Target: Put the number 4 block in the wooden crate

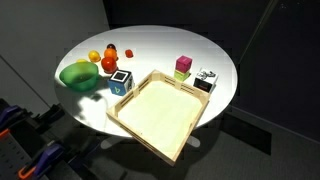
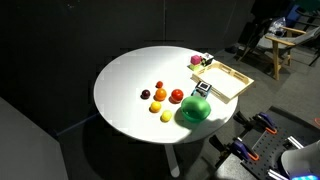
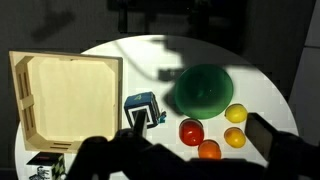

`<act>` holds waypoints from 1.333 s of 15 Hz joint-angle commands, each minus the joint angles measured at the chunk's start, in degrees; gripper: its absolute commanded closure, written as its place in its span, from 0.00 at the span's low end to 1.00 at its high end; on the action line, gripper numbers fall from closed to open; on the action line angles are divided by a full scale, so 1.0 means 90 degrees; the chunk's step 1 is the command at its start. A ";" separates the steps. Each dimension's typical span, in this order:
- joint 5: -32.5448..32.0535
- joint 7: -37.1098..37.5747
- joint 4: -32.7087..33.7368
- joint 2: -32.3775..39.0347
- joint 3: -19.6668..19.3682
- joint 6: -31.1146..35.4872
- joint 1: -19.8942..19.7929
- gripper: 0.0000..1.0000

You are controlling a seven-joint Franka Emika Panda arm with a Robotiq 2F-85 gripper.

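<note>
Number 4 block [image 3: 142,108] on the round white table [image 1: 160,45], outside the wooden crate [image 3: 65,95].
The block sits just beside the crate's rim, between the crate and a green bowl [image 3: 205,88]. Small fruits [image 3: 190,130] lie near the bowl. A pink-and-green block [image 1: 183,67] and a black-and-white block [image 1: 205,80] stand by another corner of the crate. In the wrist view the gripper [image 3: 178,152] hangs above the table as a dark blur, its jaws apart and holding nothing.

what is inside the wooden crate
Nothing: the wooden crate shows only bare floor. The number 4 block sits outside by its rim. Whatever lies under it is covered.
</note>
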 commanded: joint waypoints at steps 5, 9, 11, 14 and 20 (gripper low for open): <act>-0.0032 0.0031 0.0011 0.0003 -0.0053 -0.0013 0.0063 0.00; -0.0032 0.0031 0.0011 0.0003 -0.0053 -0.0013 0.0063 0.00; -0.0032 0.0031 0.0011 0.0003 -0.0053 -0.0013 0.0063 0.00; -0.0048 0.0080 0.0102 0.0092 -0.0034 0.0095 0.0047 0.00; -0.0078 0.0086 0.0323 0.0407 -0.0027 0.0820 0.0032 0.00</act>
